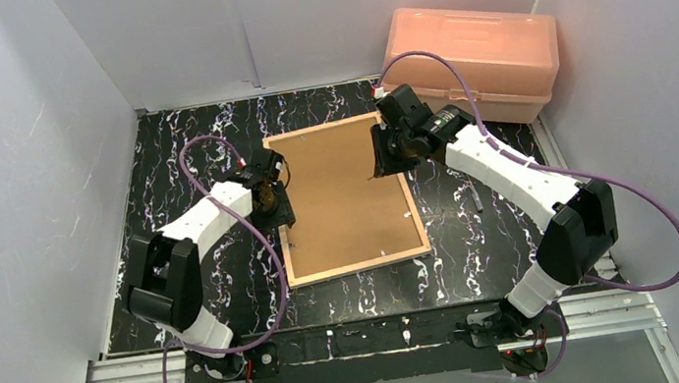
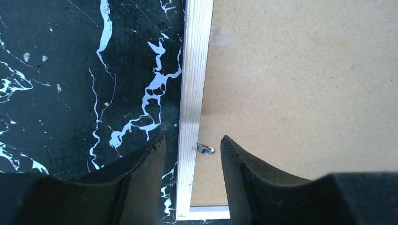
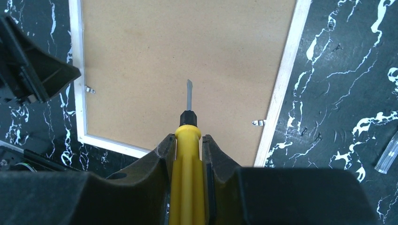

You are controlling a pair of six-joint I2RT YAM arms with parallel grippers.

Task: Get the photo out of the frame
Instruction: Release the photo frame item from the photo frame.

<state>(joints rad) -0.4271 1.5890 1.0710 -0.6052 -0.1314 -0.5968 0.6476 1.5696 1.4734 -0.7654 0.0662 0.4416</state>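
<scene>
The frame (image 1: 358,269) lies face down on the black marble table, its light wood edges up. The plain brown backing board (image 1: 341,196) fills it, so the photo is hidden. My left gripper (image 1: 275,203) is open, with its jaws either side of the frame's left rail (image 2: 193,93), near a small metal clip (image 2: 205,149). My right gripper (image 1: 386,158) is shut on a yellow-handled screwdriver (image 3: 187,154). Its blade tip (image 3: 189,88) points over the middle of the backing board (image 3: 187,51). Three more clips show at the rails (image 3: 259,123) (image 3: 89,89).
A pink plastic box (image 1: 475,60) stands at the back right, close behind my right arm. White walls close in the table on three sides. A small clear piece (image 3: 388,159) lies on the table to the right of the frame.
</scene>
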